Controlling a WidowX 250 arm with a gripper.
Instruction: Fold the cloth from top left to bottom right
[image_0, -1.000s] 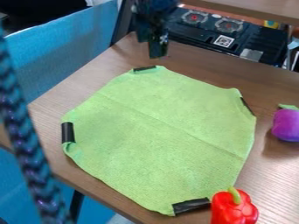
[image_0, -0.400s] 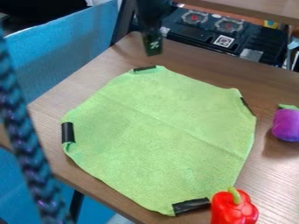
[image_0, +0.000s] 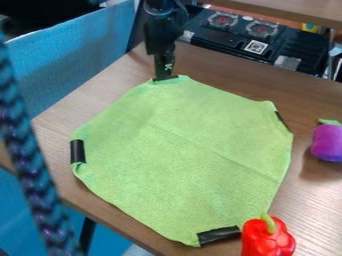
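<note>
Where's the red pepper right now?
Camera view, bottom edge, right of centre: the red pepper sits on the table, just right of the black tape on the cloth's lowest corner.

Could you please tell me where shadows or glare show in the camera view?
In the camera view, a soft shadow falls on the table just below the purple toy; small bright highlights show on the red pepper; the green cloth looks matte, without glare.

Hangs down from the top edge, left of the view's centre, nearly upright, with black pincer (image_0: 163, 76) pointed downward.
</note>
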